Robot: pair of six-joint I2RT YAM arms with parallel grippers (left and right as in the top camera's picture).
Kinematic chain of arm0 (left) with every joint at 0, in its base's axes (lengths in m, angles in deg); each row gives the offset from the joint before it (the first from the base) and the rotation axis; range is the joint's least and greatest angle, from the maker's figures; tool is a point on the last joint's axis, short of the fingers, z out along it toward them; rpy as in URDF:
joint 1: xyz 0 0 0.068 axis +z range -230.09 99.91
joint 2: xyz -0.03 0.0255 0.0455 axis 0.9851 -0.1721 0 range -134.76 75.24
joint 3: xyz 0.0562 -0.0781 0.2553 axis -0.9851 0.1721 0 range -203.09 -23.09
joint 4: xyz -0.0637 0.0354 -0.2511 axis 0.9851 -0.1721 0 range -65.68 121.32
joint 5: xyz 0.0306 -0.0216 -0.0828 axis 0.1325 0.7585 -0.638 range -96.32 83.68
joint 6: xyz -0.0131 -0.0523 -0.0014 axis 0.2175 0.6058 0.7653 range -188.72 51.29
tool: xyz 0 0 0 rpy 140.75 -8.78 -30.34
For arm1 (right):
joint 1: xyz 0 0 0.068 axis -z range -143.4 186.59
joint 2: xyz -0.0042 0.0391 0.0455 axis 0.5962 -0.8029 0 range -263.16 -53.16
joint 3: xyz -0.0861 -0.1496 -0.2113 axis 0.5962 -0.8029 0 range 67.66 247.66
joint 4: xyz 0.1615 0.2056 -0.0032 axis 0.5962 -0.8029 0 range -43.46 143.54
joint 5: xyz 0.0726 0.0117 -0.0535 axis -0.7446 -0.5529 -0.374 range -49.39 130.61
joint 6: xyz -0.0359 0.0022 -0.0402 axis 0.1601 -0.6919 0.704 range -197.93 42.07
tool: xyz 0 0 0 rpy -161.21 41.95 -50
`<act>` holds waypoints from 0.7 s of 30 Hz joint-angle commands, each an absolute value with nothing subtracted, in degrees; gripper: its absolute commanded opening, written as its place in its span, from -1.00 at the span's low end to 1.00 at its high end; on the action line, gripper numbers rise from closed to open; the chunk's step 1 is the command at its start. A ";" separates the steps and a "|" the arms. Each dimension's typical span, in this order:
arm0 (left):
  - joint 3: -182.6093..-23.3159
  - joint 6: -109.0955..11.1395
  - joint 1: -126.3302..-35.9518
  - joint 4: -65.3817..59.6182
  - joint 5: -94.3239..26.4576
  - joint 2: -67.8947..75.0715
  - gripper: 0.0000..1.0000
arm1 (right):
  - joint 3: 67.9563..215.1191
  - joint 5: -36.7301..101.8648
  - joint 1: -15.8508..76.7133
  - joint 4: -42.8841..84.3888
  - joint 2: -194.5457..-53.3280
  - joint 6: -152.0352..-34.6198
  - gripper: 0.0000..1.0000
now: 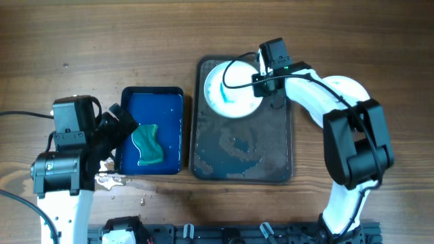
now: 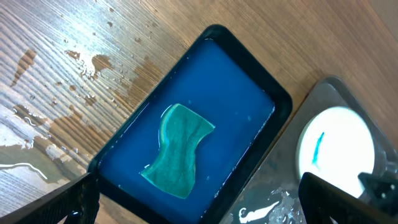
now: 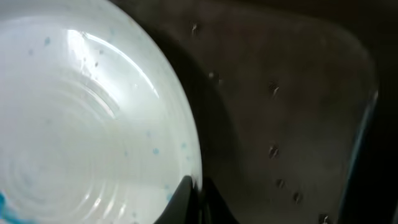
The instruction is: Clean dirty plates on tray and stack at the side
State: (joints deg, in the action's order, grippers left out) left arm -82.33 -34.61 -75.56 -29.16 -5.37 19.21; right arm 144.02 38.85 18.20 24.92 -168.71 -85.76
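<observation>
One white plate (image 1: 229, 88) with a blue-teal smear sits at the far left of the dark grey tray (image 1: 271, 163). My right gripper (image 1: 261, 83) is shut on the plate's right rim. In the right wrist view the plate (image 3: 81, 112) fills the left, with the fingers (image 3: 196, 199) pinching its edge over the tray (image 3: 286, 93). The plate also shows in the left wrist view (image 2: 339, 146). My left gripper (image 1: 122, 129) is open and empty over the blue tray's left edge; its fingers (image 2: 205, 202) show at the bottom corners of its wrist view. Another white plate is on the table, right of the grey tray.
A deep-blue tray (image 1: 152, 108) holds blue water and a green sponge (image 1: 148, 144), also in the left wrist view (image 2: 180, 149). Water puddles (image 1: 112, 180) lie on the wooden table by the left arm. Wet smears (image 1: 237, 152) cover the grey tray.
</observation>
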 commanded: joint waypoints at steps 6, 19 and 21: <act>-83.05 -35.31 -75.25 -29.21 -5.85 19.25 1.00 | 143.36 26.87 17.81 -0.28 -146.96 -94.60 -0.91; -83.05 -35.37 -76.32 -31.61 -20.16 18.02 0.93 | 111.91 25.34 15.56 30.45 -146.48 -98.73 -0.40; -83.01 -35.33 -78.35 -35.61 -14.44 15.07 0.66 | 111.91 25.32 15.56 30.45 -146.48 -97.57 -0.39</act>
State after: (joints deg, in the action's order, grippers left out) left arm -82.48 -35.04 -76.08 -32.20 -16.86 18.44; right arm 112.28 25.37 15.84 30.34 -146.66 -101.55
